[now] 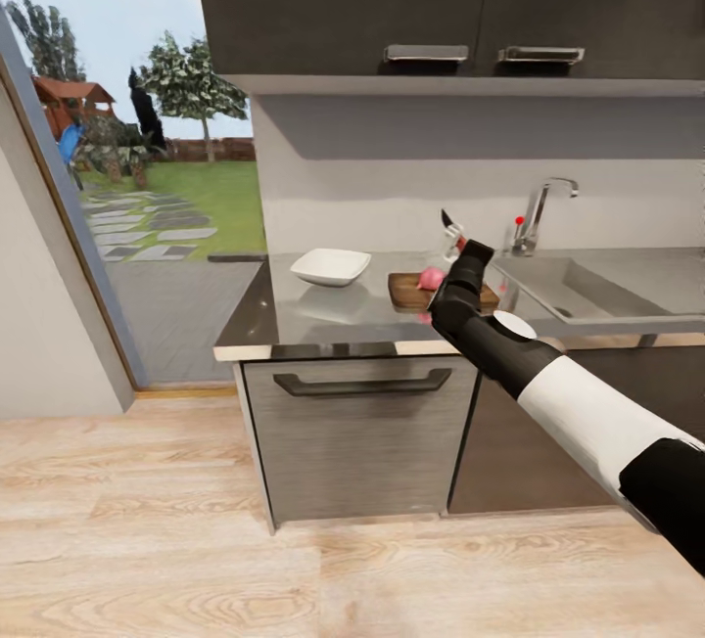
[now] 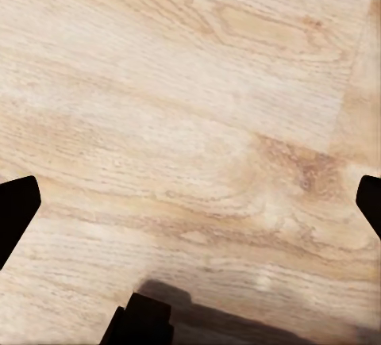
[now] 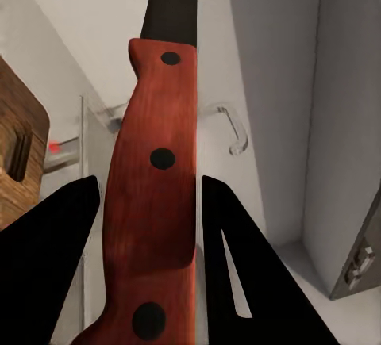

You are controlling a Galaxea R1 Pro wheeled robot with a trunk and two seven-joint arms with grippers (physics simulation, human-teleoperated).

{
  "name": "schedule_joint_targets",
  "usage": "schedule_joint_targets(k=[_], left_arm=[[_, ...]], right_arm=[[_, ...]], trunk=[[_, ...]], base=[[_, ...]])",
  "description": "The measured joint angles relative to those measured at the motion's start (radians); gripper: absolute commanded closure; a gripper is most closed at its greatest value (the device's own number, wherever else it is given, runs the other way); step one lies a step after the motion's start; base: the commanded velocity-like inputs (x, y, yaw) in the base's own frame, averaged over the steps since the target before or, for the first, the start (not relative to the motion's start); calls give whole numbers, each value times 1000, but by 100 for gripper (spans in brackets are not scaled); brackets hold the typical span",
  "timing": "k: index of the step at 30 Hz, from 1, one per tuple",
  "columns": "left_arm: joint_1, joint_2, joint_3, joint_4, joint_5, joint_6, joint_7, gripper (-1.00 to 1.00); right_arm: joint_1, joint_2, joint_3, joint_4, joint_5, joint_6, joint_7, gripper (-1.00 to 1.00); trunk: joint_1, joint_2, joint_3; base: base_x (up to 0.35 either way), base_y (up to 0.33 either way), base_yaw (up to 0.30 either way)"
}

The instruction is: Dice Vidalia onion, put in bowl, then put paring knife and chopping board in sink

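- On the countertop [image 1: 294,310], chopping board [image 1: 403,288] just left of the sink [image 1: 578,291], near the front edge; pink onion [image 1: 431,278] resting on the board.
- White bowl [image 1: 331,266] left of the board, apart from it, bare slab all round.
- Raised above the board's right end: right gripper [image 1: 458,249], clamped on the paring knife [image 3: 155,194] by its red handle, fingers [image 3: 238,274] pressing both sides.
- Knife's long axis near upright, dark blade tip up, tilted slightly left.
- Left gripper [image 2: 190,210] spread wide over plank floor [image 2: 198,83], holding nothing.
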Motion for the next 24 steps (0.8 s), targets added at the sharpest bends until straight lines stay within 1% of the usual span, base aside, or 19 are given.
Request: schedule_joint_targets(k=[4,5,8,24], left_arm=[[0,0,0,0,0,0,0,-100],[0,0,0,0,0,-1,0,-100],[0,0,0,0,0,-1,0,-100],[0,0,0,0,0,0,0,-100]], right_arm=[[0,18,0,1,-3,0,2,100],[0,26,0,3,-4,0,2,100],[0,30,0,6,-5,0,2,100],[0,31,0,21,-10,-1,8,100]], trunk=[[0,0,0],[0,0,0],[0,0,0],[0,0,0]], base=[[-8,-12,0],[-2,-2,0],[0,0,0],[0,0,0]])
